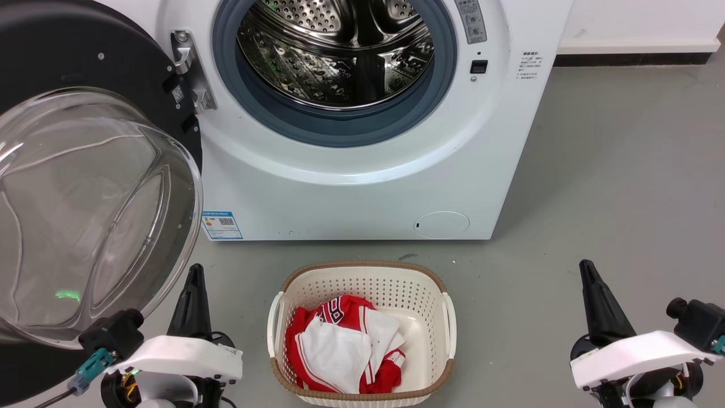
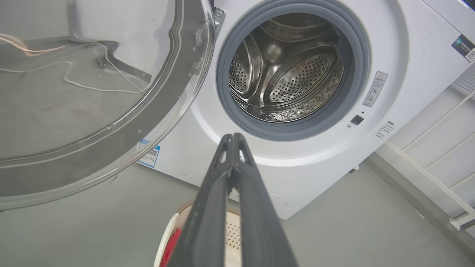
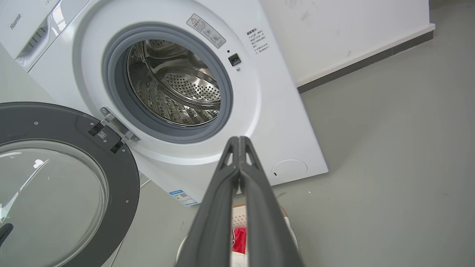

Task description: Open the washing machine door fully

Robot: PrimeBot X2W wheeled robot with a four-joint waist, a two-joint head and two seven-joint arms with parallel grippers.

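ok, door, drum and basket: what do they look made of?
The door: glossy black rim, likely plastic, with clear bowl, glass by its reflections. The drum: shiny perforated metal, probably stainless steel. The basket: cream perforated plastic, brown woven-look rim.

The brand name "Hisense" (image 3: 15, 21) stands in grey letters on the top panel of the washing machine (image 3: 285, 122).

A grey warning label (image 3: 206, 30) with a red triangle sign sits on the white front, above and to the right of the drum opening. Its print is too small to read.

A block of small dark print (image 3: 257, 40) sits just beside that label, nearer the machine's edge. It is illegible.

A blue-and-white sticker (image 1: 222, 225) with a QR code sits at the lower left corner of the front. Its wording is illegible.

A small white QR-code sticker (image 1: 178, 94) sits on the black ring of the washing machine door (image 1: 68, 56), near the hinge.
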